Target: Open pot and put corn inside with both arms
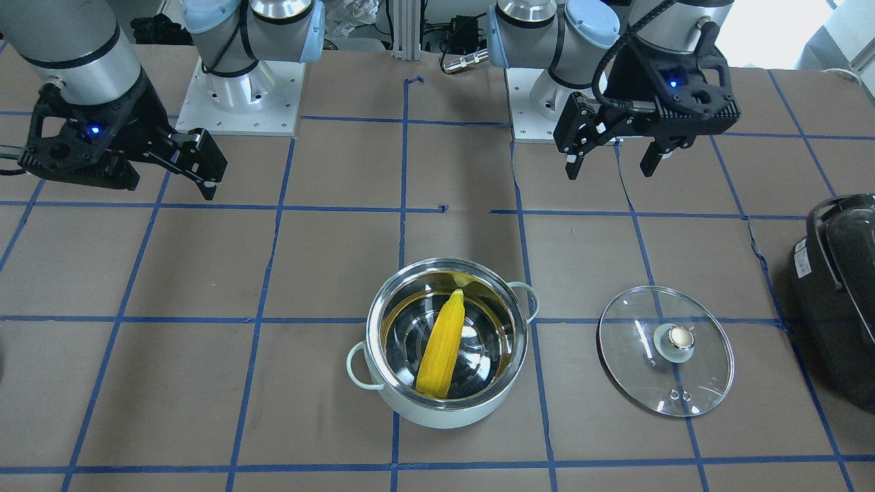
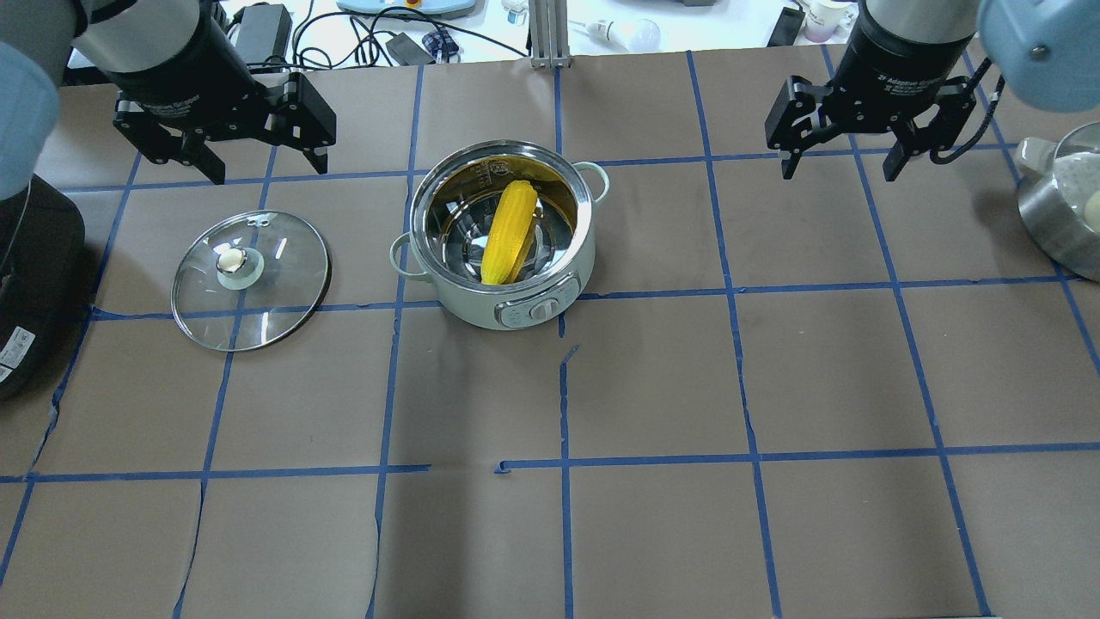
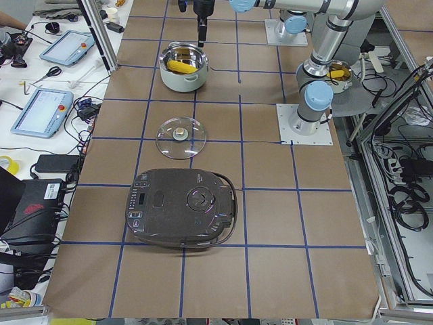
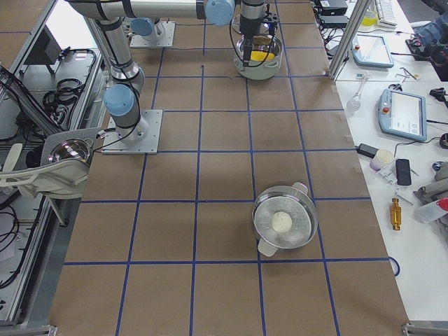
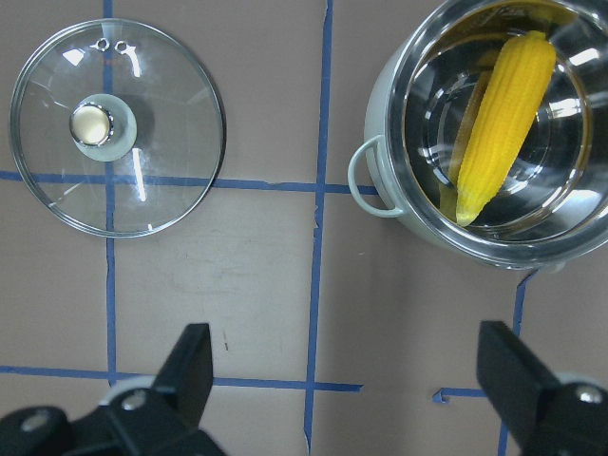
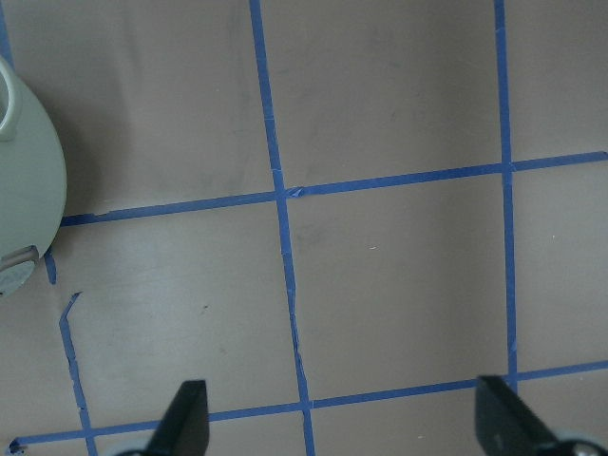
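Observation:
The mint-green pot [image 1: 444, 410] stands open near the table's middle, with the yellow corn [image 1: 443, 345] lying slanted inside it. The pot [image 2: 481, 305] and the corn [image 2: 509, 228] also show in the overhead view. The glass lid [image 1: 636, 369] lies flat on the table beside the pot, on my left arm's side, knob up. My left gripper [image 2: 262, 168] is open and empty, raised above the table beyond the lid. Its wrist view shows the lid [image 5: 171, 161], the corn [image 5: 503, 123] and the open gripper [image 5: 351, 380]. My right gripper [image 2: 840, 168] is open and empty, raised well to the pot's right.
A large black appliance [image 2: 34, 284] sits at the table's left end, past the lid. A steel pan [image 2: 1053, 223] with a white lump in it stands at the right end. Blue tape lines grid the brown table. The right wrist view shows the pot's side [image 6: 28, 190] and bare table.

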Robot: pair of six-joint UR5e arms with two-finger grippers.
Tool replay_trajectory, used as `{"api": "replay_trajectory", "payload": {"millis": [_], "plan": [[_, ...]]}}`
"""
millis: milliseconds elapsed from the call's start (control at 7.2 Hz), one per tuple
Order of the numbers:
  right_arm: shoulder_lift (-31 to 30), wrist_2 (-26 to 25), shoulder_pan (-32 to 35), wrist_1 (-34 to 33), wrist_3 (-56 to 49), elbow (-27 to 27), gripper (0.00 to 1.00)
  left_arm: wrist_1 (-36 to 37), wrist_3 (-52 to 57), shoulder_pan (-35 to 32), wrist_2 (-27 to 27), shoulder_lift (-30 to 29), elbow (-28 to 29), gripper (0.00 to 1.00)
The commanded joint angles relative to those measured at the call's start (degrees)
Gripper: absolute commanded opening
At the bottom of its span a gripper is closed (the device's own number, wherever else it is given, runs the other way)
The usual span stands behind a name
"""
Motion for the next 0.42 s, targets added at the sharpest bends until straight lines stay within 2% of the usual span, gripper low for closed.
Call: {"api": "replay_trajectory", "payload": {"millis": [0, 278], "plan": [[-0.3, 0.1, 0.1, 0.1, 0.0, 0.2, 1.0, -0.8, 0.0, 0.9, 0.1, 0.3, 0.1, 1.0], [-0.3, 0.1, 0.2, 0.1, 0.0, 0.2, 1.0, -0.8, 0.0, 0.5, 0.0, 0.3, 0.0, 1.0]]}}
